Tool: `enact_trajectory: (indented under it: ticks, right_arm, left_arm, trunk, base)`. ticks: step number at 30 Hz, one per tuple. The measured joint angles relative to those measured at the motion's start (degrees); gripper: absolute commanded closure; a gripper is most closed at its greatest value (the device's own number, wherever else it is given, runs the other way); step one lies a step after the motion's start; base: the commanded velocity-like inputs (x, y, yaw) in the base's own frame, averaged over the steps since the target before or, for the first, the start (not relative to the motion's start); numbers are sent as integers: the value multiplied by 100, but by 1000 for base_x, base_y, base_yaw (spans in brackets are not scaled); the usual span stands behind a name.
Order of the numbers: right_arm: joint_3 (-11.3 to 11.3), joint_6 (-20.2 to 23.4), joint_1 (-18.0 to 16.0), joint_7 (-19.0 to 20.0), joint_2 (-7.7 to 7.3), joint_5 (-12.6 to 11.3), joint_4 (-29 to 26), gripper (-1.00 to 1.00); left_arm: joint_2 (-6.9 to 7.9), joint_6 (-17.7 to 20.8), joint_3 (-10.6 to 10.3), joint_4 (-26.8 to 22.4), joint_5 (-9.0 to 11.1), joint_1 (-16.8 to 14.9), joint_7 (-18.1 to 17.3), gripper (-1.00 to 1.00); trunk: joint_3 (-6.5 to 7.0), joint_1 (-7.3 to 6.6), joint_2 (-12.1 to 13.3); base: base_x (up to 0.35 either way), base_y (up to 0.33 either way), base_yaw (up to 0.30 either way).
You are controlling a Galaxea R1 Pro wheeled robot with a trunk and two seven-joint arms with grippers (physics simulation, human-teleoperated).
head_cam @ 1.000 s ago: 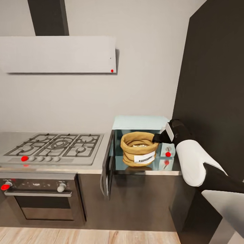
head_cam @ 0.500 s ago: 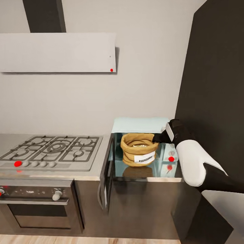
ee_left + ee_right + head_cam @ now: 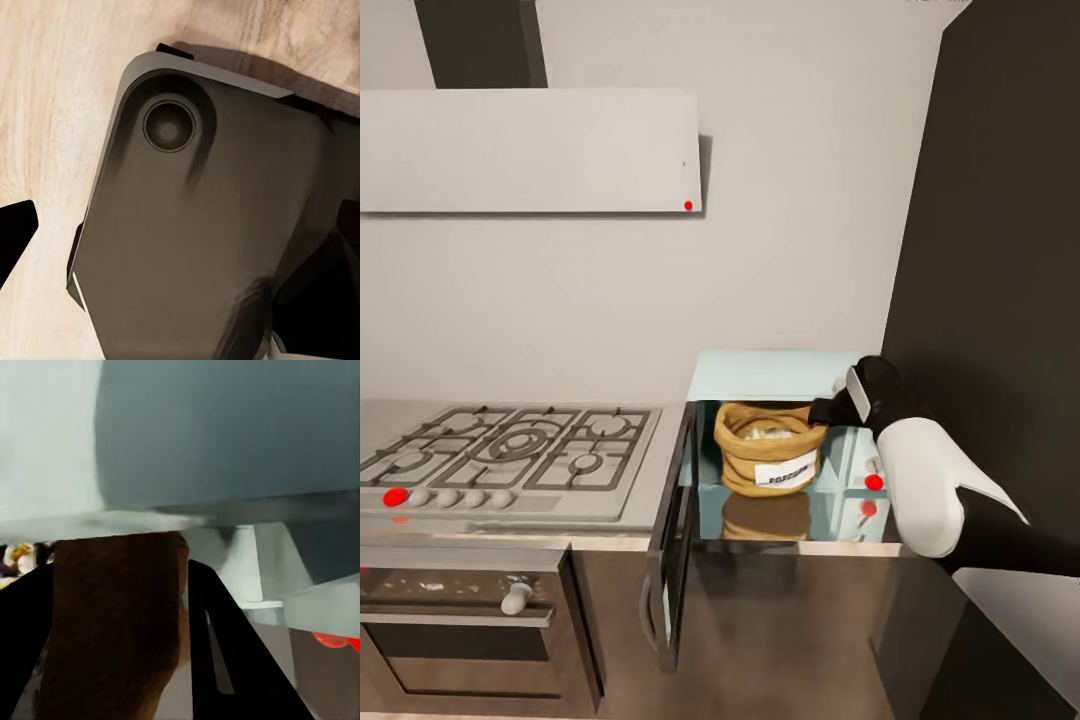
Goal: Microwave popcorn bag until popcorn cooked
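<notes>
The pale blue microwave [image 3: 770,368] stands on the countertop [image 3: 800,547] with its dark door [image 3: 676,520] swung open to the left. Inside it sits the tan popcorn bag [image 3: 763,460], upright, label facing out, with whitish popcorn [image 3: 765,432] showing in its mouth. My right gripper [image 3: 822,410] reaches in from the right and is shut on the bag's rolled rim. In the right wrist view the brown bag rim [image 3: 120,622] lies between the two black fingers [image 3: 232,660]. In the left wrist view a black fingertip [image 3: 15,240] hangs over the robot's own dark base [image 3: 195,225].
A gas hob [image 3: 510,455] with a red dot lies left of the microwave, over a black-and-steel oven [image 3: 460,620]. A grey hood [image 3: 530,150] hangs above. A tall dark cabinet [image 3: 1000,250] stands close on the right, beside my right arm [image 3: 920,480].
The camera has come closer and shifted right, so the hob slid left in view. The bag, still held at its rim, now sits deeper in the microwave.
</notes>
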Motion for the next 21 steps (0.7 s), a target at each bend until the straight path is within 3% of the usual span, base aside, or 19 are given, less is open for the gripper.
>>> enact_trajectory:
  ticks: [10,21]
  right_arm:
    - [-9,1,137,-1,19,5,-225,100]
    - [-13,0,140,5,13,233,-188,100]
  left_arm:
    - [0,0,1,0,0,0,0,-100]
    - [0,1,3,-3,1,2,0,-100]
  trunk:
    - [0,0,0]
    - [-1,0,1]
  base:
    - [0,0,0]
    - [0,79,0]
